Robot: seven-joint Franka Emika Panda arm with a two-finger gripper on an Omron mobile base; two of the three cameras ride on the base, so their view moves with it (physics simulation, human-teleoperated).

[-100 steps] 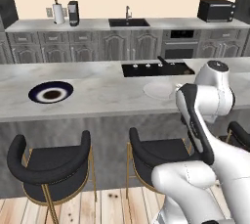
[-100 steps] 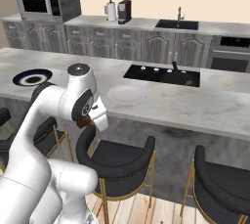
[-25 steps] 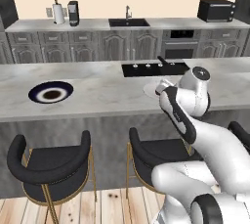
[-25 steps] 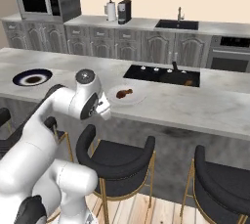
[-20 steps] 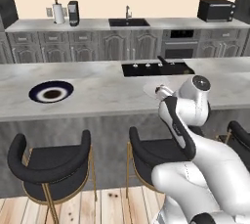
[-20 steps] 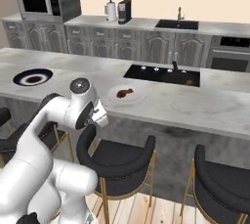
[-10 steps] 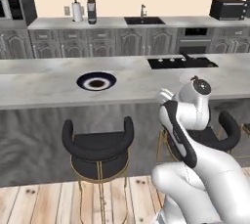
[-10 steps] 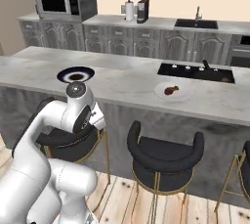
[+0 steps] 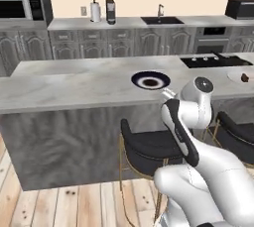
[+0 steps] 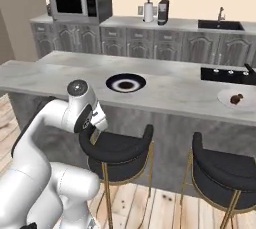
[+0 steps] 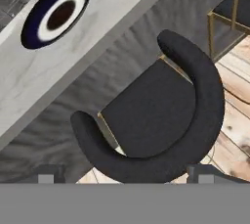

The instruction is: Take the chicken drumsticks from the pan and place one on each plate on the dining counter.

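base drove left, view shifted | drumstick sits on whitish plate, table right | navy-rimmed plate already shows brown centre | gripper wide open, empty, over bar stool

Bare worktop surrounds the dark-rimmed plate on every side; a black stool stands directly below the claw.

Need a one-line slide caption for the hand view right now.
Open claw looking down on a black stool beside the counter, dark-rimmed plate with a brown centre above.
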